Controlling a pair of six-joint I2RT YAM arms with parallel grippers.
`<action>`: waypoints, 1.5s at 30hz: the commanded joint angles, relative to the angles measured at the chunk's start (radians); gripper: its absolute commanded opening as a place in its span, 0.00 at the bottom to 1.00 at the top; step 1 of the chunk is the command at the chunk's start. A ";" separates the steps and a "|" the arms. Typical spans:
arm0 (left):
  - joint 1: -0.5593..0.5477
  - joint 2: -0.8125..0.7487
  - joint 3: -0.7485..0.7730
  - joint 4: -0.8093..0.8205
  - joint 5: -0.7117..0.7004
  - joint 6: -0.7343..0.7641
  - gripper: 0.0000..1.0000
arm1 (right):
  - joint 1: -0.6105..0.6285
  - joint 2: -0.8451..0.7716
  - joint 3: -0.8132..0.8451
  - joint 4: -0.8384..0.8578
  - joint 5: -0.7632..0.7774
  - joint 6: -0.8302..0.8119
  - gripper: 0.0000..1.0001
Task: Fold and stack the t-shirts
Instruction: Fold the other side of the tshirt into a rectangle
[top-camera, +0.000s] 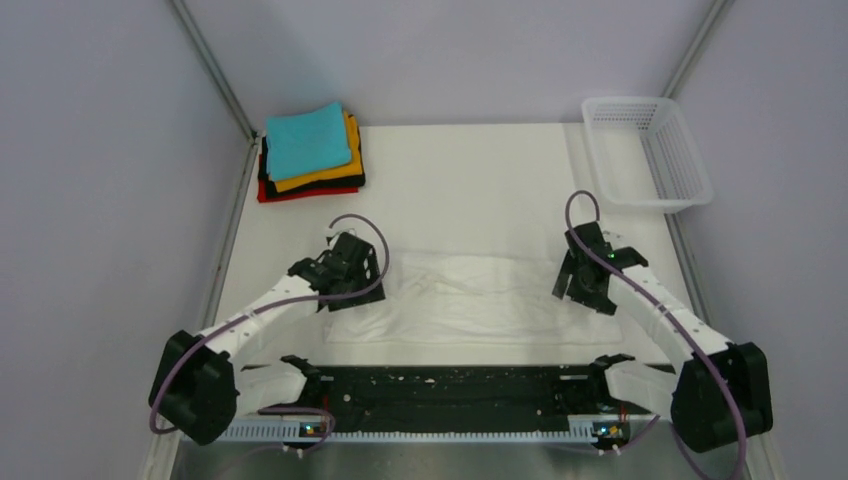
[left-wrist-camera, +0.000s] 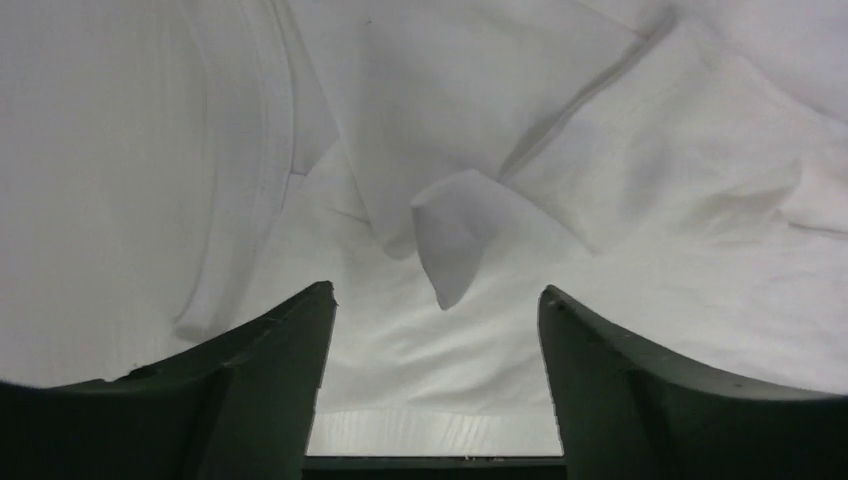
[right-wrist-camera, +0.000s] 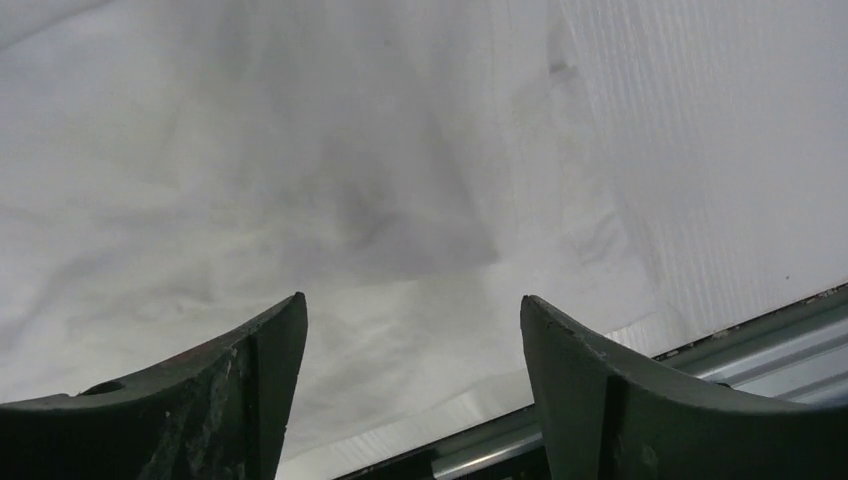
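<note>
A thin white t-shirt (top-camera: 462, 298) lies spread and wrinkled across the near middle of the table. A stack of folded t-shirts (top-camera: 309, 150) sits at the far left: teal on top, then orange, black and red. My left gripper (top-camera: 352, 275) hangs open over the shirt's left end; in the left wrist view the gripper (left-wrist-camera: 436, 300) has creased white cloth (left-wrist-camera: 450, 230) between its fingers, none of it pinched. My right gripper (top-camera: 583, 278) hangs open over the shirt's right end; in the right wrist view the gripper (right-wrist-camera: 412, 305) is over flat white cloth (right-wrist-camera: 300, 200).
A white plastic mesh basket (top-camera: 648, 150) stands at the far right corner. The black arm rail (top-camera: 450, 390) runs along the near table edge. Grey walls close in the table's left, back and right sides.
</note>
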 joint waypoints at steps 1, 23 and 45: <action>-0.011 -0.149 0.005 0.013 0.036 -0.056 0.94 | 0.006 -0.167 0.075 -0.051 -0.051 -0.016 0.82; -0.090 0.352 0.224 0.329 0.249 0.008 0.99 | -0.004 -0.226 0.021 0.216 -0.200 -0.109 0.99; -0.462 0.137 0.129 0.281 0.314 -0.115 0.99 | -0.011 -0.267 -0.011 0.211 -0.187 -0.140 0.99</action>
